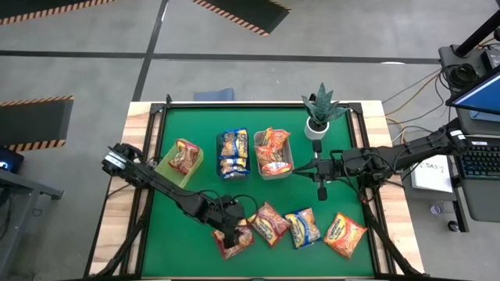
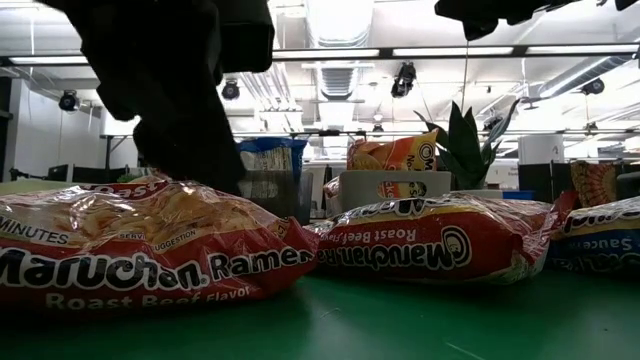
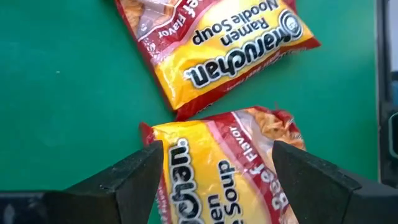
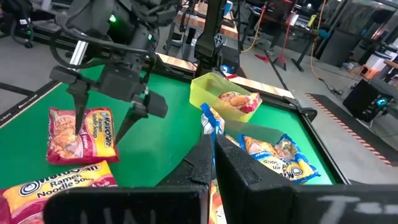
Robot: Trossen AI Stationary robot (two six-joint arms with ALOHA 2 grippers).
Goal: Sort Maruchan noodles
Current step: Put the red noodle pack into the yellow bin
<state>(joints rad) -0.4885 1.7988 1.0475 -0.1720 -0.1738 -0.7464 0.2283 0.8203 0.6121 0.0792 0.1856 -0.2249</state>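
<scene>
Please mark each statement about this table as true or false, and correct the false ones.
1. The left gripper stands open over a red crinkly plastic noodle packet at the table's near edge. True.
2. The right gripper holds a blue-and-yellow packet. False: its fingers are shut on nothing, above the green table mat.
3. The yellow-green plastic bin holds one red packet. True.
4. The potted green spiky plant stands inside a bin. False: it stands in its white pot on the mat, beside the grey bin.
5. All packets are already in bins. False: four, including one orange packet, lie on the mat.
</scene>
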